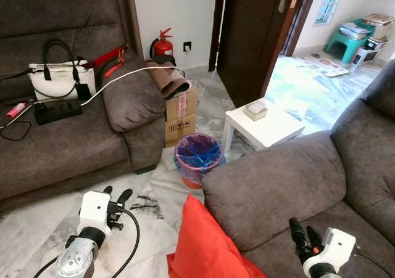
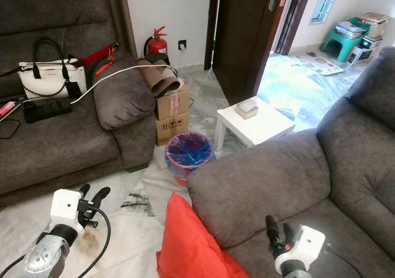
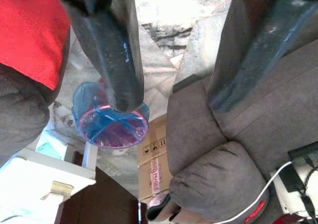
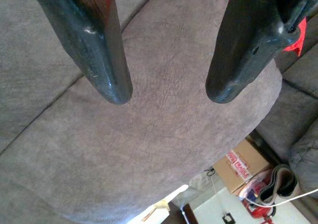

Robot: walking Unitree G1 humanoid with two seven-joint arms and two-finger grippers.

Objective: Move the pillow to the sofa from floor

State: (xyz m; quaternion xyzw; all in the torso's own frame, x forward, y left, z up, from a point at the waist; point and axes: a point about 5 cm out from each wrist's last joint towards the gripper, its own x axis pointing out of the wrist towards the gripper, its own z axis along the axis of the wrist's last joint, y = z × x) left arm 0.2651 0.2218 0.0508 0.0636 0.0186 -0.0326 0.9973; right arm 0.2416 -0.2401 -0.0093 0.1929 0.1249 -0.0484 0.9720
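Left claw [image 1: 116, 195], fingers parted and empty, hovers over the floor [image 1: 31, 235] with the red pillow [image 1: 203, 247] propped upright against the sofa [image 1: 284, 185] between it and the open right claw [image 1: 303, 236].

— What colours do you see?
— My two sofas [image 1: 290, 185] are grey-brown, and the pillow [image 1: 203, 247] against one is plain red.
— And your fingers [image 4: 94, 50]?
— Glossy black, on silver arms.
— Anything else?
— A blue-lined pink bin [image 1: 197, 158], a white side table [image 1: 262, 127], a white handbag [image 1: 60, 79] with black straps, a red fire extinguisher [image 1: 163, 44], and white-grey marbled floor [image 1: 154, 210].
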